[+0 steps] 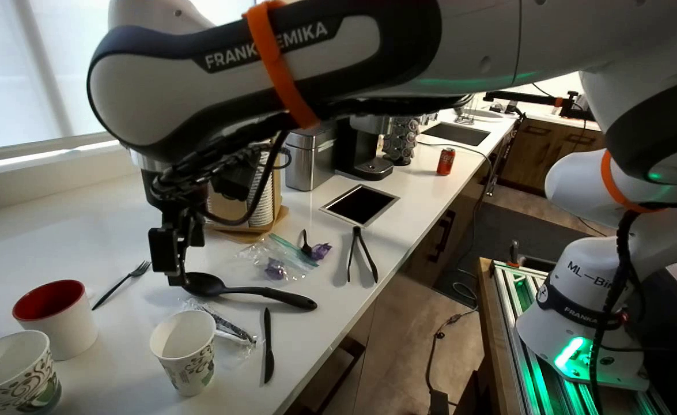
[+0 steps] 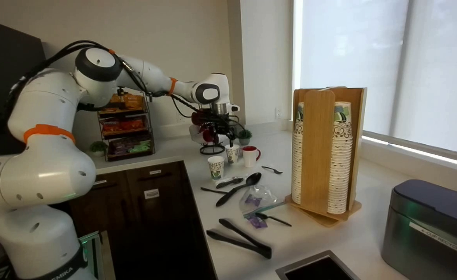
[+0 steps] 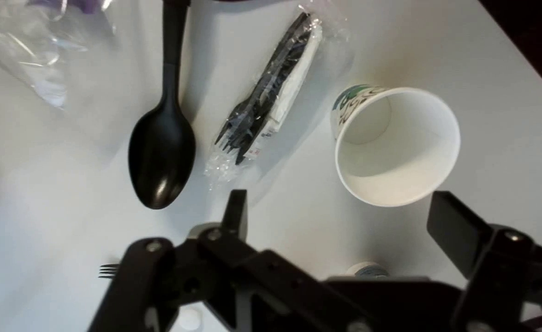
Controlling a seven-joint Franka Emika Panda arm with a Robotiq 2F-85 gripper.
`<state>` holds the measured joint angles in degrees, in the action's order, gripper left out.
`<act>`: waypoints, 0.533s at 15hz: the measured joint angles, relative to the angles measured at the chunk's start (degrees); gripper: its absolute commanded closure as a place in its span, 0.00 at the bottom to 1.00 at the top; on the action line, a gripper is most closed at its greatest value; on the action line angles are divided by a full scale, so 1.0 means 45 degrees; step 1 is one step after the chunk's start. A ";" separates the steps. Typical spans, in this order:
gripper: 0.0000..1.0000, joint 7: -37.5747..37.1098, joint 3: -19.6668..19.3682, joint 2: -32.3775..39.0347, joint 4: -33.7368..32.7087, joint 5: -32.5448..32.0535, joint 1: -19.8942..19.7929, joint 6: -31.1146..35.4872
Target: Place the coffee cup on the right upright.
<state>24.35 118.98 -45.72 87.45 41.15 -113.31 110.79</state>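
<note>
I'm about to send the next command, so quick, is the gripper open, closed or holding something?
Gripper: open, fingers spread wide apart, holding nothing.

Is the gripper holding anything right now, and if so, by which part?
Nothing is held: the gripper is open with nothing clamped in its jaws, and the paper cup beside the wrapped cutlery stands on the counter.

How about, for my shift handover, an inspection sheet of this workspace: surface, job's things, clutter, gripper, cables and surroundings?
Surface: white counter with a dark rectangular inset.
Job's things: coffee cup, upright.
Clutter: second paper cup, red-lined mug, fork, knife, serving spoon, wrapped cutlery, tongs, plastic bag, small black utensil.
Gripper: open, holding nothing, above the counter.
Cables: a black loop hangs near the gripper; a floor cable lies beside the counter.
Surroundings: wooden cup holder, K-Cup recycle bin, snack rack, red can.
</note>
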 measured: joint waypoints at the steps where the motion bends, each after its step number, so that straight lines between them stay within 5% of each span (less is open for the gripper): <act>1: 0.00 -0.0258 -0.0407 0.0107 0.0040 -0.0322 0.0284 -0.0196; 8: 0.00 -0.2506 -0.3703 0.0872 0.2191 -0.2915 0.2826 -0.0586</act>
<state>13.08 102.31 -41.79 97.31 28.04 -100.59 108.15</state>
